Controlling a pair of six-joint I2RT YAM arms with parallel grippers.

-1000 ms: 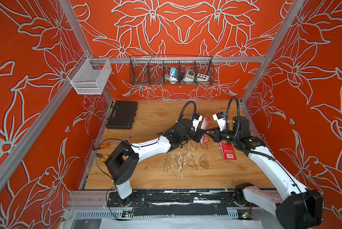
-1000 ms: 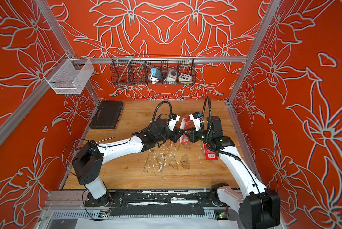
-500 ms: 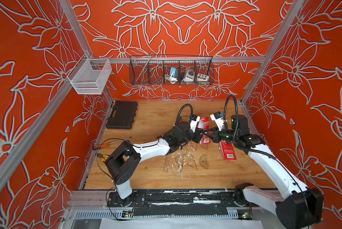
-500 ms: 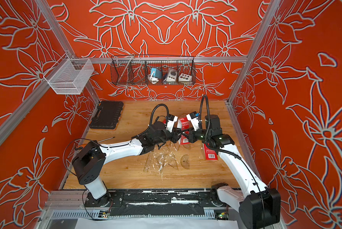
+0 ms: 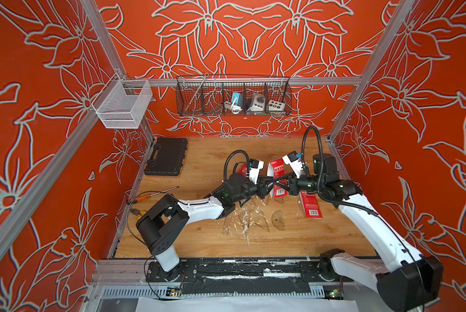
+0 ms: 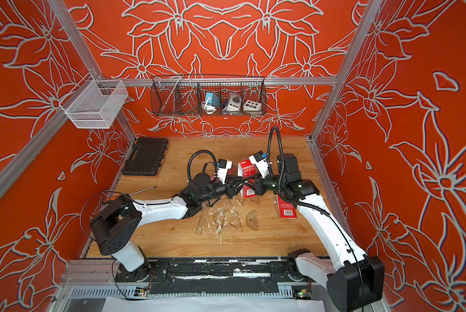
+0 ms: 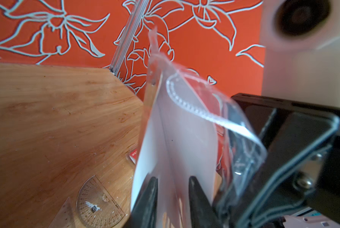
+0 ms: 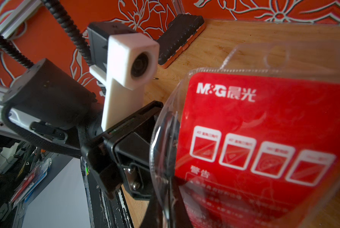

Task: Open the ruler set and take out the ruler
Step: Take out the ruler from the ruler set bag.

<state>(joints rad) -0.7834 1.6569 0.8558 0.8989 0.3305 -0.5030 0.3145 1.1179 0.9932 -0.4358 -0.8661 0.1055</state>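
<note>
Red ruler set (image 5: pixel 277 169), pinched by right jaws mid-frame, needs slow peeling by left jaws, whose grip I cannot tell.

Even, bright light fills both top views; shadows on my pale wooden counter (image 5: pixel 199 237) are soft. In the wrist views my left black fingers (image 7: pixel 149 197) and the white camera housing (image 7: pixel 303 59) are blurred, and glare streaks the clear plastic pouch with red card (image 8: pixel 263 118).

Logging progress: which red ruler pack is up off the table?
The lifted red pack mid-table, clamped in the right gripper. The barcoded red pack beside the right arm lies flat on the wood.
</note>
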